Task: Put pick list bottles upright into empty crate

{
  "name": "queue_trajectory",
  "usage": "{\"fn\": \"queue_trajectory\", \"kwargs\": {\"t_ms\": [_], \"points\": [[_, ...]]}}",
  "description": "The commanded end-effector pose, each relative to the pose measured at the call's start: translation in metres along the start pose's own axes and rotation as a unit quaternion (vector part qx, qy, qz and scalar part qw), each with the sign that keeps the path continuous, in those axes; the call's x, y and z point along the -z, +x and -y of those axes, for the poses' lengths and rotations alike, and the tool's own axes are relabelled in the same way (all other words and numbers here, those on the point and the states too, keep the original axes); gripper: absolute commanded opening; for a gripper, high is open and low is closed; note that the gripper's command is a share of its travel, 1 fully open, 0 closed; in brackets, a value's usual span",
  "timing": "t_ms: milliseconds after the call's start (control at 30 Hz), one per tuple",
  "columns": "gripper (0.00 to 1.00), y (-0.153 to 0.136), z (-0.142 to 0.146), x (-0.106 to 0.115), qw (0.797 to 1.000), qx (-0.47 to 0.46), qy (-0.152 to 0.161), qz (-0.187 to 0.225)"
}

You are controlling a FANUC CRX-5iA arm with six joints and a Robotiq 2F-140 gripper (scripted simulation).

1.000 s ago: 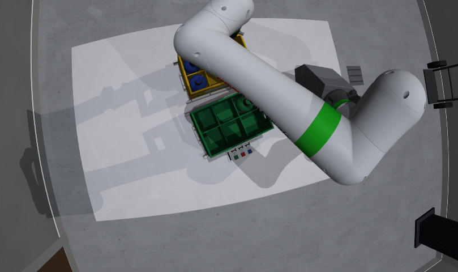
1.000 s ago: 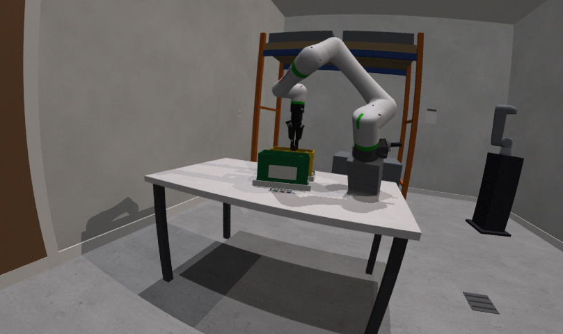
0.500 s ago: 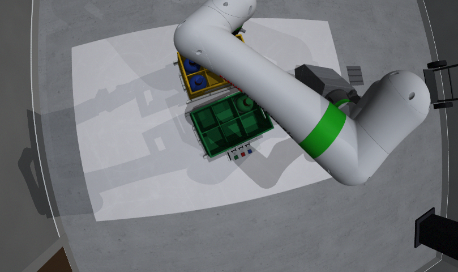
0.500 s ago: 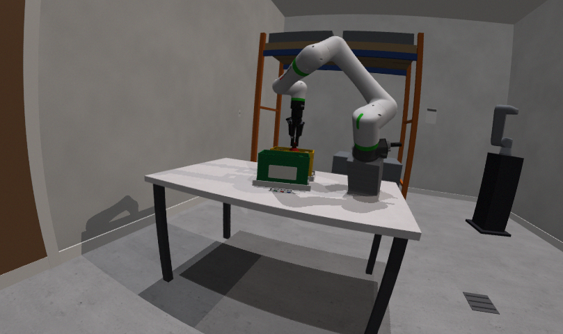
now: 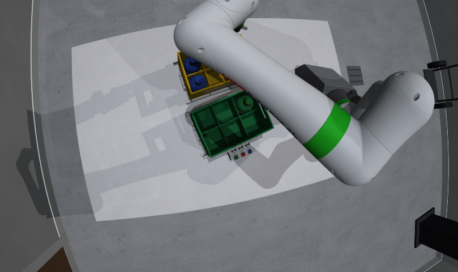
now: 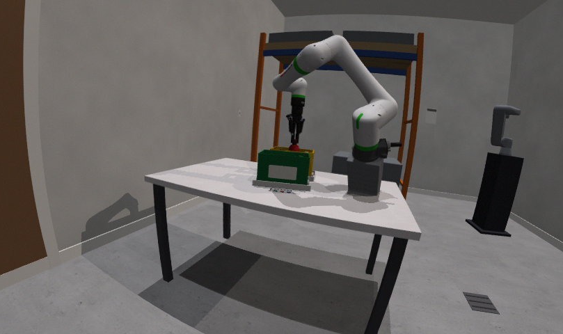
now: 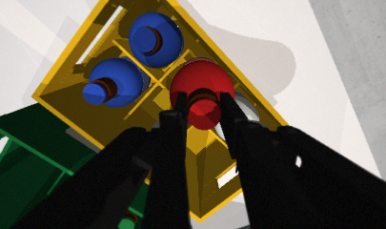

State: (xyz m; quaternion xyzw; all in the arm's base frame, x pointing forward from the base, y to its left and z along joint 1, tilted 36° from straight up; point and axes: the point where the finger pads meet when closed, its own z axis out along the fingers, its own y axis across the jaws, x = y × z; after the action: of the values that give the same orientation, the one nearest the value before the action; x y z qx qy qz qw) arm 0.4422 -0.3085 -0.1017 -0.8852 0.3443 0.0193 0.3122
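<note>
My gripper (image 6: 294,142) (image 7: 203,106) is shut on the neck of the red bottle (image 6: 294,147) (image 7: 202,76). The bottle's red shoulder shows above the yellow crate (image 5: 184,75) (image 6: 311,163) (image 7: 52,72); its lower part is hidden. Two blue bottles stand in that crate, one (image 5: 192,64) (image 7: 154,40) beside the other (image 5: 198,81) (image 7: 116,82). A white bottle (image 7: 248,112) is partly behind a finger. The green crate (image 5: 241,140) (image 6: 263,158) holds a green bottle (image 5: 244,103) in a corner compartment. The pick list (image 5: 238,153) shows green, red and blue squares, each with a mark like a 1.
The two crates stand close side by side on the white table (image 5: 129,188) (image 6: 218,198). The arm (image 5: 278,80) (image 6: 360,72) reaches over the yellow crate and hides part of it in the top view. The other compartments of the green crate look empty.
</note>
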Motion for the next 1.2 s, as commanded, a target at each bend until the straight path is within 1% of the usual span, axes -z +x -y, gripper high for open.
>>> {"fn": "queue_trajectory", "kwargs": {"t_ms": [0,133,633,700,1167], "points": [[0.10,0.000,0.000,0.005,1.000,0.000,0.000,-0.001],[0.10,0.000,0.000,0.008,1.000,0.000,0.000,-0.001],[0.10,0.000,0.000,0.033,1.000,0.000,0.000,-0.001],[0.10,0.000,0.000,0.033,1.000,0.000,0.000,-0.001],[0.10,0.000,0.000,0.057,1.000,0.000,0.000,-0.001]]}}
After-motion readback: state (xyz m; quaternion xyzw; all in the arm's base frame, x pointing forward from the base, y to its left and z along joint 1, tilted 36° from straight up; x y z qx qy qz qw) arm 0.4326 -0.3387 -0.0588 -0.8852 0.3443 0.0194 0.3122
